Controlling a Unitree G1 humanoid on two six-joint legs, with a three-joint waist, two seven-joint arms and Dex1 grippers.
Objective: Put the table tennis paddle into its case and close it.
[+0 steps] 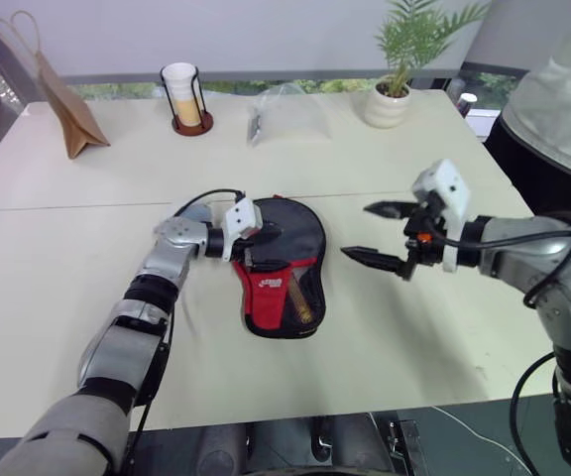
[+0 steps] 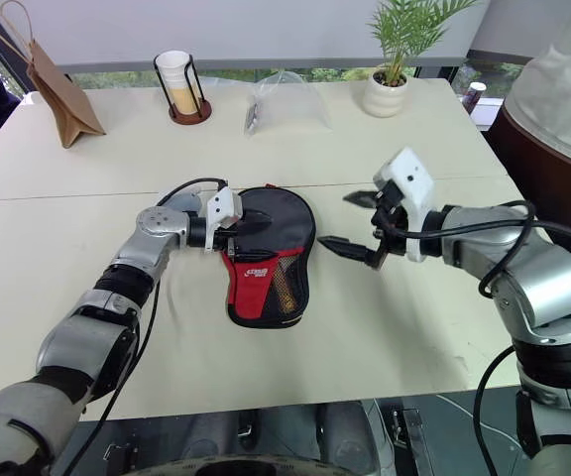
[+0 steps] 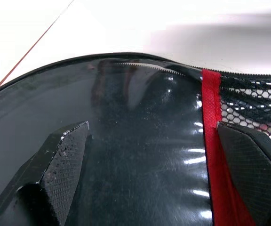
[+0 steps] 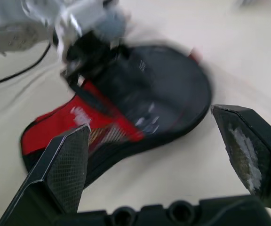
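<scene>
The case lies flat on the table. My left gripper hovers over its round end, fingers apart; my right gripper, wide open and empty, hangs beside it.

Case blurred in right wrist view

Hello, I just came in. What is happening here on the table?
A humanoid robot is working on a black and red paddle case that lies flat on the table. Its left gripper is open and sits over the case's round end. The right gripper is open too and hovers above the table to the side of the case, holding nothing. Part of the zip shows unclosed in the left wrist view. A person stands by the table's far corner.
</scene>
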